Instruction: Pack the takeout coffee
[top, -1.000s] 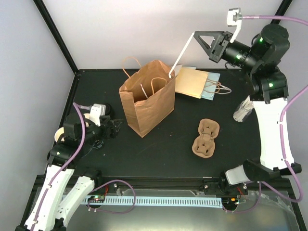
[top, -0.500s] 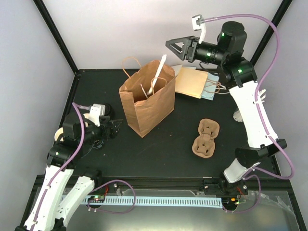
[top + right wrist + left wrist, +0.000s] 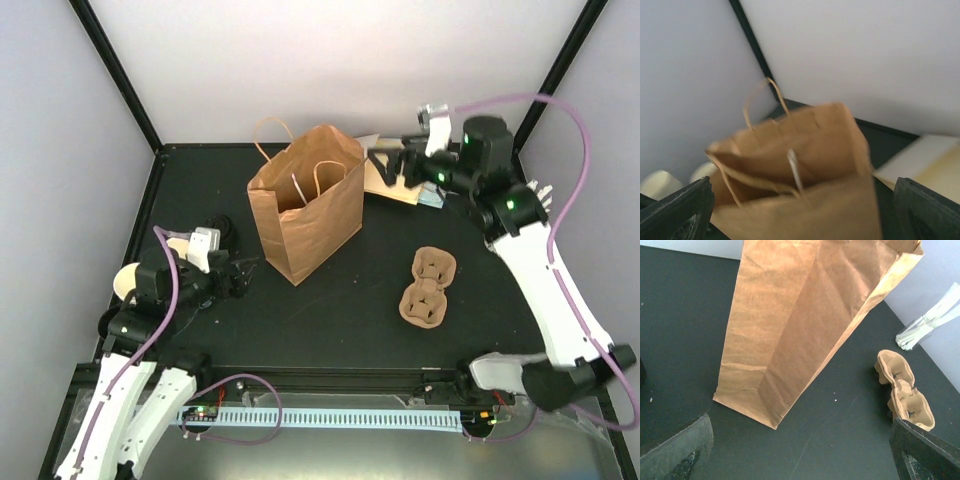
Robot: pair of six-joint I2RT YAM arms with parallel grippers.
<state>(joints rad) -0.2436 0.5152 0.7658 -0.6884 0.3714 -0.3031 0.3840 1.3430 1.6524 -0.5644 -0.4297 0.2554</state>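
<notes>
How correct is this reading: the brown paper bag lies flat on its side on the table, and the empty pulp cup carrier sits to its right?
Not fully. The brown paper bag does not lie on its side: it stands upright on the table, its mouth open upward, as the top external view shows. The empty pulp cup carrier does sit to its right.

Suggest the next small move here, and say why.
Probably turn the left gripper toward the nearer paper cup and close on it. It and the right gripper are open and empty, the other paper cup stands beside, and the brown paper bag stands open, the pulp cup carrier empty.
</notes>
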